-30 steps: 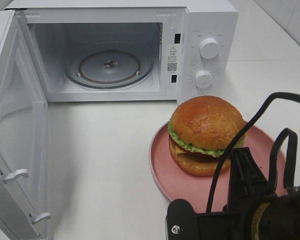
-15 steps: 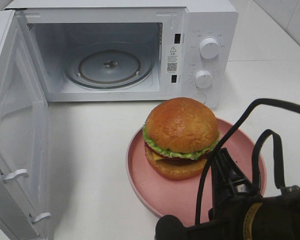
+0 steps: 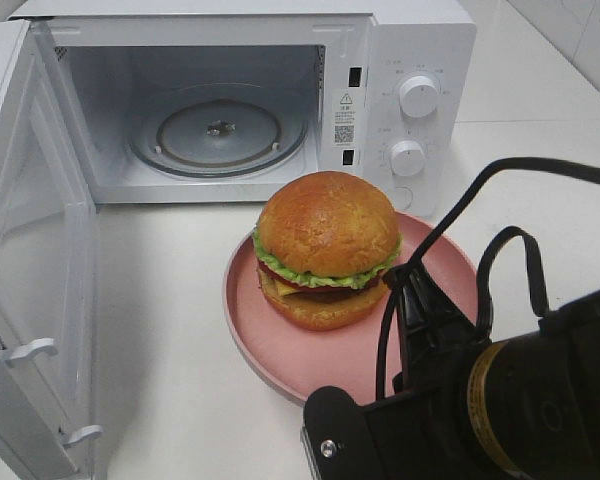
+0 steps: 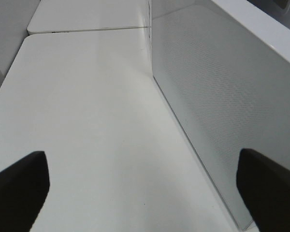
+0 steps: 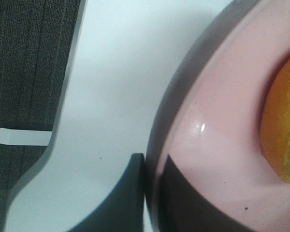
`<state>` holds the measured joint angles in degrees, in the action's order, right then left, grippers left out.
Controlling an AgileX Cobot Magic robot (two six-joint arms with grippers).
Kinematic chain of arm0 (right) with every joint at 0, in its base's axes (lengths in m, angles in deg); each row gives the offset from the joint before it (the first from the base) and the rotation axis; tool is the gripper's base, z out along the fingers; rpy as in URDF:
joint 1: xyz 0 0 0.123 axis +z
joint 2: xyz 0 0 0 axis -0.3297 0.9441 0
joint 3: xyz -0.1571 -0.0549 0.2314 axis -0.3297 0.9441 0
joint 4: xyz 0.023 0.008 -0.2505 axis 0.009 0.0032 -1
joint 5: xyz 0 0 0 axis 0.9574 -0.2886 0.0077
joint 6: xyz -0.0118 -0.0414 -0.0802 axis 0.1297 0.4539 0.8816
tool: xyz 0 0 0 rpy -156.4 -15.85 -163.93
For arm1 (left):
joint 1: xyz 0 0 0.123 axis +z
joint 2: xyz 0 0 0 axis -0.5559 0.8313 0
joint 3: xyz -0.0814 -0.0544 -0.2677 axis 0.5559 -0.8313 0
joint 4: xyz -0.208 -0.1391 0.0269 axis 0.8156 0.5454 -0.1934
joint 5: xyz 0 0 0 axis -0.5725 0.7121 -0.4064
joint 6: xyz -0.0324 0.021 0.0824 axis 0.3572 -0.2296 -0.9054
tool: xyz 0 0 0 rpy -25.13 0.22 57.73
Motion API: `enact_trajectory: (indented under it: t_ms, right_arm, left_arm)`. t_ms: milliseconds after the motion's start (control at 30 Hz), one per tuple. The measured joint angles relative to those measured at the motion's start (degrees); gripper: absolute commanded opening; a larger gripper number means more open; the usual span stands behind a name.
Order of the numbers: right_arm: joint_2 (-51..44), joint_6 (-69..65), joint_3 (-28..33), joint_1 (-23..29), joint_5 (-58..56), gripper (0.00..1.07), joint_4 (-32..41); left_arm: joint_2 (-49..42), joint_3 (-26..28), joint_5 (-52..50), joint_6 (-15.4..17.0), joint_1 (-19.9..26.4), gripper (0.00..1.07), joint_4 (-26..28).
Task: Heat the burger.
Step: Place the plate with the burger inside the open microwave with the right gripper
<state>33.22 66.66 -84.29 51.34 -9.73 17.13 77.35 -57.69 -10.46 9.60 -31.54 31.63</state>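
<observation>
The burger, with its glossy brown bun, lettuce, tomato and cheese, sits upright on a pink plate held above the white counter in front of the open microwave. My right gripper is shut on the plate's near right rim. The right wrist view shows its dark fingers on either side of the plate rim, with the burger's bun edge beyond. My left gripper is open and empty, well above the counter beside the microwave door. It does not show in the exterior view.
The white microwave stands at the back with its door swung wide open on the left. Its glass turntable is bare. Two knobs are on its right panel. The counter edge lies close behind my right gripper.
My right gripper has carried the plate with the burger left and toward the microwave opening. The microwave and its door have not moved.
</observation>
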Motion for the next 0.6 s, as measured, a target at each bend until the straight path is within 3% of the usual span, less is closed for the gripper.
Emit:
enact_trajectory:
  t_ms: [300, 600]
  right_arm:
    - [0.00, 8.94, 0.00, -6.02, 3.84, 0.00, 0.17]
    - [0.00, 27.16, 0.00, -12.49, 6.93, 0.00, 9.51]
  left_arm:
    - [0.00, 0.00, 0.00, 0.00, 0.00, 0.98, 0.00]
    - [0.00, 0.00, 0.00, 0.00, 0.00, 0.98, 0.00]
